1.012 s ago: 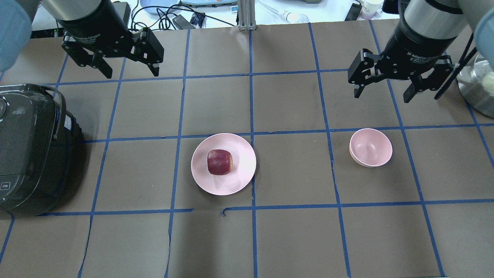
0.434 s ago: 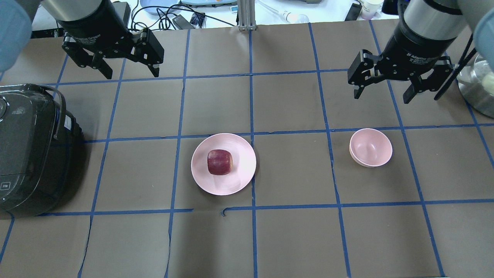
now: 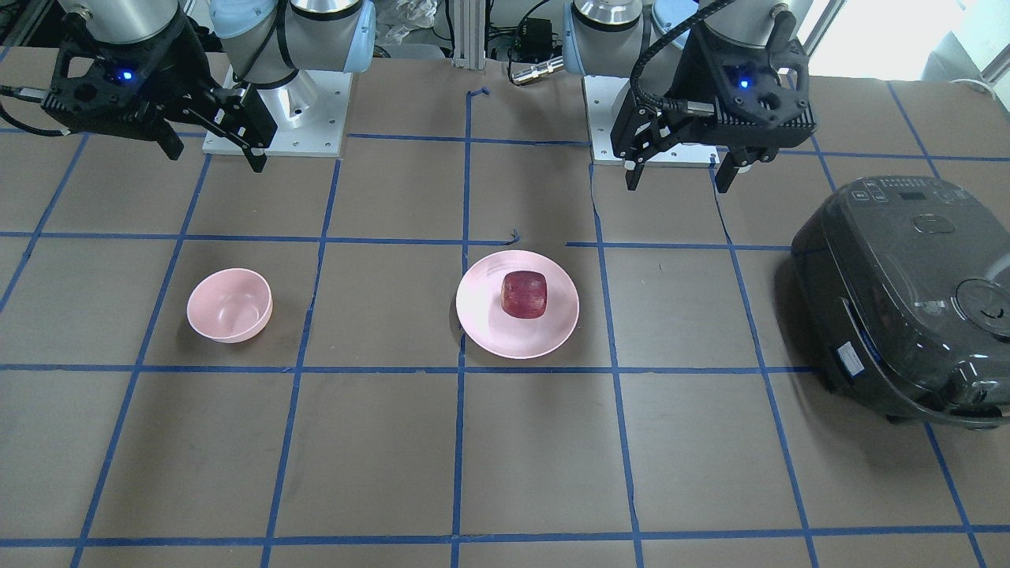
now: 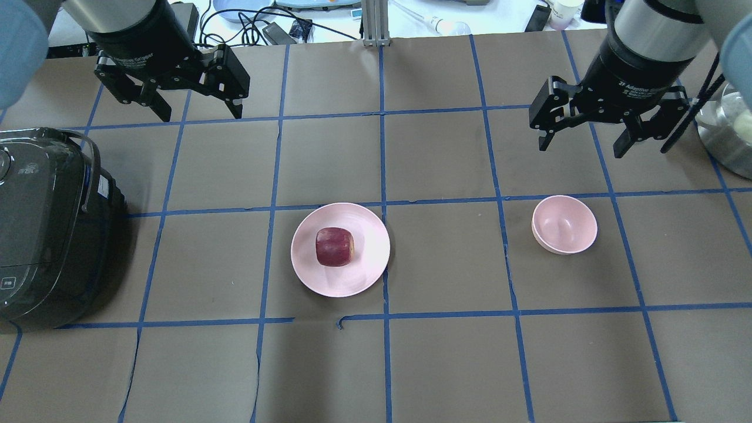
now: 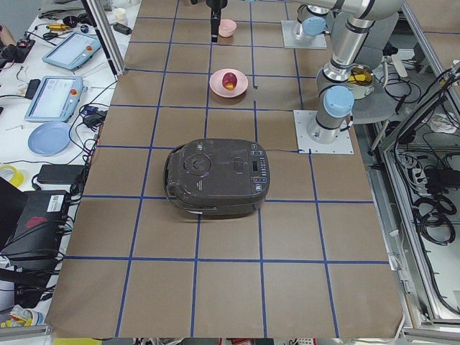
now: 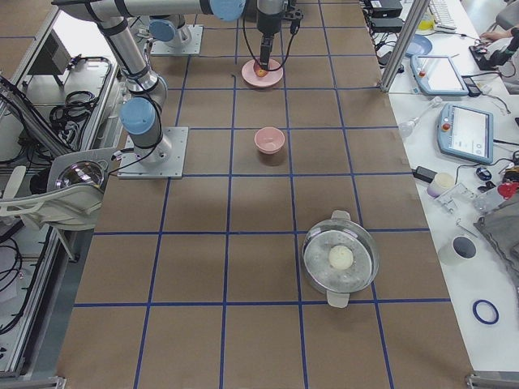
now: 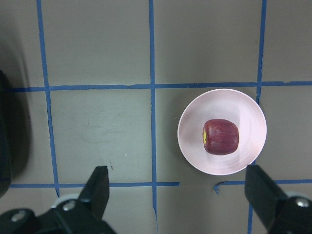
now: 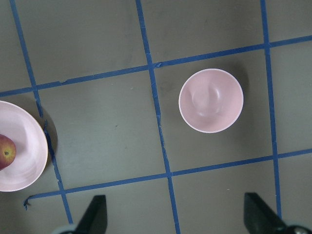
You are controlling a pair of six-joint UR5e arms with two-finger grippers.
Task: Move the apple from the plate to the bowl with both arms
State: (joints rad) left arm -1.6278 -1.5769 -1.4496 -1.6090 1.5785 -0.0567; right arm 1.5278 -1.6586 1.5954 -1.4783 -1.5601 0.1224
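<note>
The dark-red apple [image 4: 335, 247] sits on the pale-pink plate [image 4: 364, 276] near the table's middle. It also shows in the front view [image 3: 525, 294] and the left wrist view [image 7: 221, 137]. The small pink bowl [image 4: 564, 224] stands empty to the plate's right, and also shows in the right wrist view [image 8: 211, 100]. My left gripper [image 4: 201, 113] is open and empty, high above the table, behind and left of the plate. My right gripper [image 4: 581, 148] is open and empty, high above and just behind the bowl.
A black rice cooker [image 4: 47, 229] stands at the table's left edge. A steel pot [image 4: 728, 135] with a pale round thing inside stands at the right edge. Blue tape lines grid the brown table cover. Cables and devices lie beyond the far edge.
Both grippers have barely drifted and stay open. The apple, plate and bowl have not moved.
</note>
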